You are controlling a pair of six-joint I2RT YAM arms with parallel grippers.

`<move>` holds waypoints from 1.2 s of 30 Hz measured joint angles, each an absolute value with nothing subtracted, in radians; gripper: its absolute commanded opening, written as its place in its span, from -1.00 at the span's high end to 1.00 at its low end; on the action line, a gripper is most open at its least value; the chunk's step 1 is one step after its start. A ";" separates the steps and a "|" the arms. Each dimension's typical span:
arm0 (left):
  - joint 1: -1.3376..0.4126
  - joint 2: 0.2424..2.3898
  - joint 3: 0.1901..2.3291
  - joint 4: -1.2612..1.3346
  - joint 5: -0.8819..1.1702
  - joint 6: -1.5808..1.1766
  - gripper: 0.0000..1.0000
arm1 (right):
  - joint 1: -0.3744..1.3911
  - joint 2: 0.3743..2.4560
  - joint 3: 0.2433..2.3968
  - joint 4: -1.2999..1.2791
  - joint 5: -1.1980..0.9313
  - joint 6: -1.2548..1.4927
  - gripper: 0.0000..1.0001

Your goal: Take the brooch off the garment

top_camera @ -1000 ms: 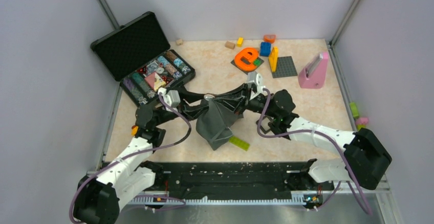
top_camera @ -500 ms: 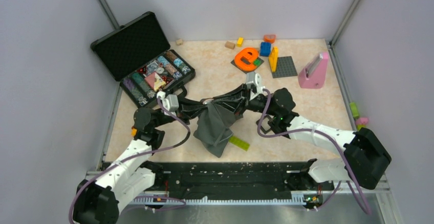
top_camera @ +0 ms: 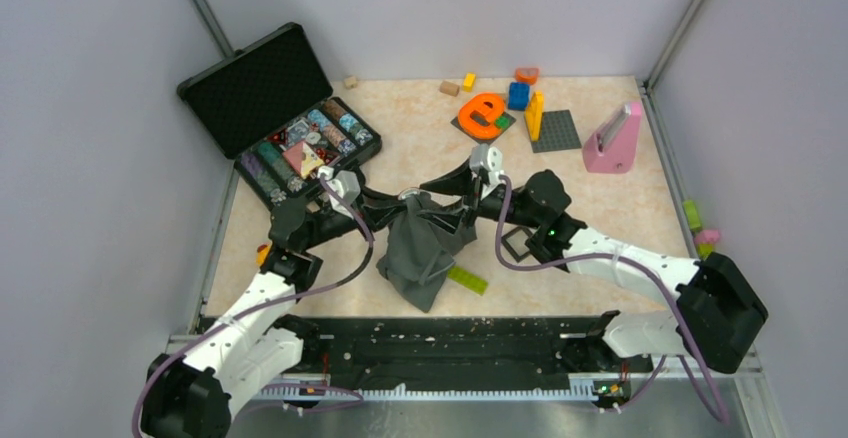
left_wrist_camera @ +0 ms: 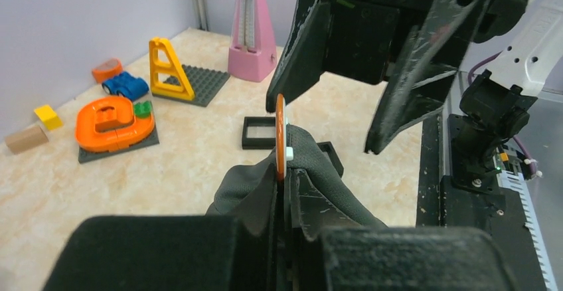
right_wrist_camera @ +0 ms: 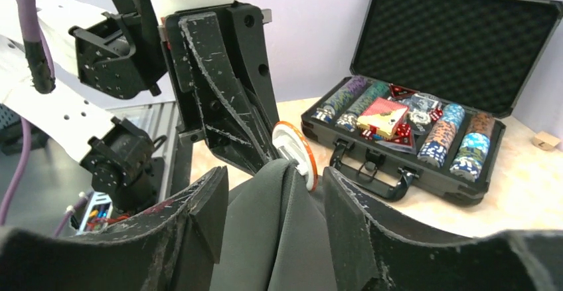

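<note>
Left wrist view: left gripper (left_wrist_camera: 285,179) pinches brooch by its rim, right gripper (left_wrist_camera: 320,129) straddles it, fingers apart; an off-centre close likely nips cloth instead.

Pale lavender-grey walls (top_camera: 440,8) close in a beige, marble-patterned counter (top_camera: 400,108) at 9, 12 and 3 o'clock. Slim metal posts (top_camera: 205,3) rise in the corners at 11 and 1 o'clock. A black rail (top_camera: 450,343) edges 6 o'clock. Light falls soft and even.
</note>
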State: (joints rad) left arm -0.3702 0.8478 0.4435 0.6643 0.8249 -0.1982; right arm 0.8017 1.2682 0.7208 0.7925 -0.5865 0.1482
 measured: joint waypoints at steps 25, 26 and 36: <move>-0.398 0.795 0.514 0.322 0.853 -0.134 1.00 | 0.802 1.169 0.809 0.413 -0.626 -0.154 -0.13; -0.406 0.794 0.523 0.304 0.857 -0.119 1.00 | 0.802 1.178 0.822 0.408 -0.630 -0.156 -0.09; -0.435 0.794 0.545 0.252 0.856 -0.059 1.00 | 0.802 1.249 0.879 0.364 -0.672 -0.157 -0.01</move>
